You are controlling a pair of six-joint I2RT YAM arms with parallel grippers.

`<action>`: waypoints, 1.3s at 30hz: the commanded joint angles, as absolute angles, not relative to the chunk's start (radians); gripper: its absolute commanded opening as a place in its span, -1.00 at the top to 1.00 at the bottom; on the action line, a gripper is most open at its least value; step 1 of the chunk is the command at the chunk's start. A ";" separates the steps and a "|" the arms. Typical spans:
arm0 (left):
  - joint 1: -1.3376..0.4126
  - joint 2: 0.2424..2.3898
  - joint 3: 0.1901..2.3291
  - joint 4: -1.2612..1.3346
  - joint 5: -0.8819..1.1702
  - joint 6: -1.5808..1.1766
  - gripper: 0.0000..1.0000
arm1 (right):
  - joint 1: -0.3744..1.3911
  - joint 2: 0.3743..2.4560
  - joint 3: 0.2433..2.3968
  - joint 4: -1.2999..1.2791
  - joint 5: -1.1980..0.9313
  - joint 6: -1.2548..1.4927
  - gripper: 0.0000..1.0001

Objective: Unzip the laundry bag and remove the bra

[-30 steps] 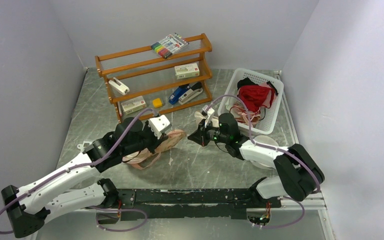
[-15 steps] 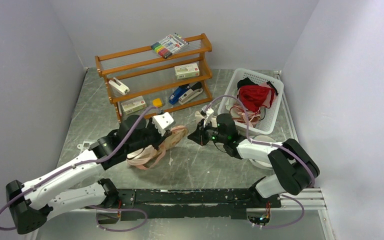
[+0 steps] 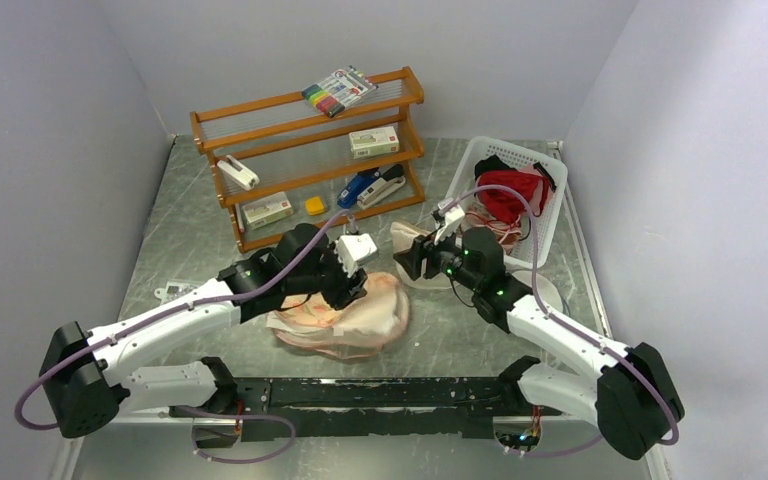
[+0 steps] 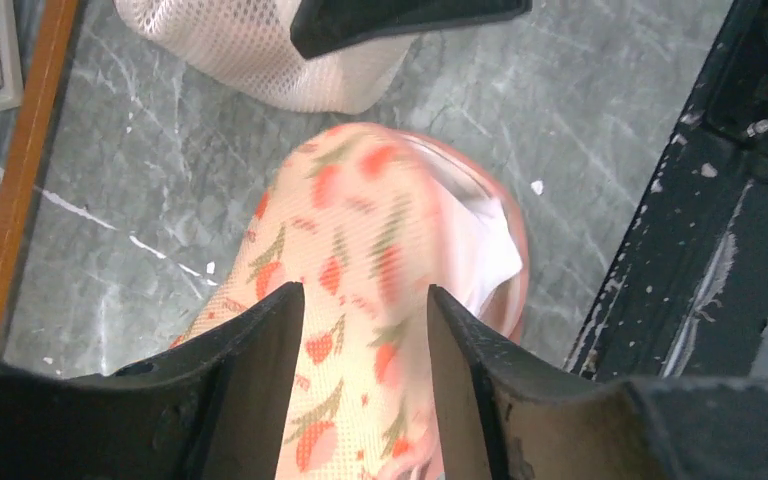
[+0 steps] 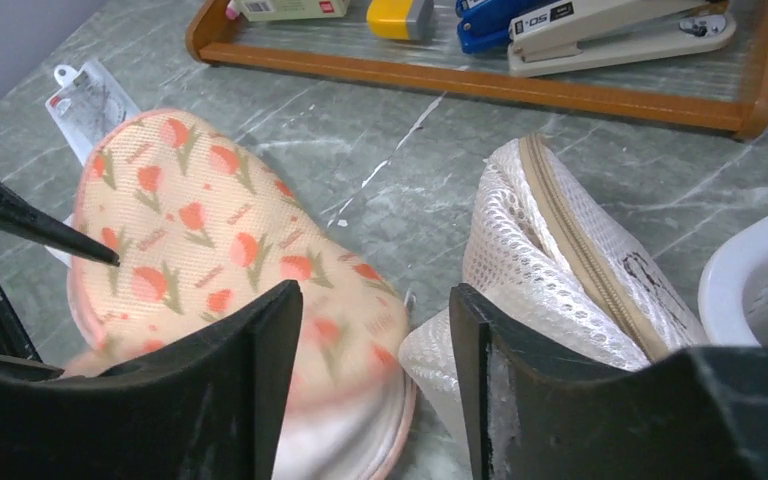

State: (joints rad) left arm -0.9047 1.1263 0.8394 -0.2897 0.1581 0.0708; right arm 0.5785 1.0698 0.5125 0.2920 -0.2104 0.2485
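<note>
Floral laundry bag (image 3: 345,322) lies flat on the table (image 3: 190,230), front centre, at 6 o'clock of the wooden shelf rack (image 3: 310,150). Its printed side is up and blurred in both wrist views. One pink-rimmed edge gapes and white fabric (image 4: 485,250) shows inside; bra or lining, cannot tell.

Over its 12 o'clock edge, left gripper (image 3: 352,290), jaws spread, straddling the print; contact unclear.

At its 2 o'clock, right gripper (image 3: 408,265), jaws spread, nothing between them, above a cream mesh zip pouch (image 3: 407,238) lying just beside the bag.

Farther out at 2 o'clock, white basket (image 3: 520,148) holding a red garment (image 3: 508,190).
</note>
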 commanded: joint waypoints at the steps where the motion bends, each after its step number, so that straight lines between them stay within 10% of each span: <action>1: -0.905 1.099 0.912 -0.243 0.215 0.079 -0.26 | 0.575 1.052 0.518 0.247 -0.237 0.212 -0.16; 10: -0.891 1.008 0.975 -0.140 -0.180 0.124 -0.74 | 0.705 1.119 0.592 0.208 -0.336 0.109 -0.56; 19: -0.819 0.743 0.751 0.079 -0.671 0.153 -0.77 | 0.957 1.213 0.699 0.026 -0.238 -0.011 -0.75; 39: -0.815 0.668 0.716 0.067 -0.731 0.198 -0.76 | 1.265 1.499 0.928 -0.304 0.070 -0.150 -0.62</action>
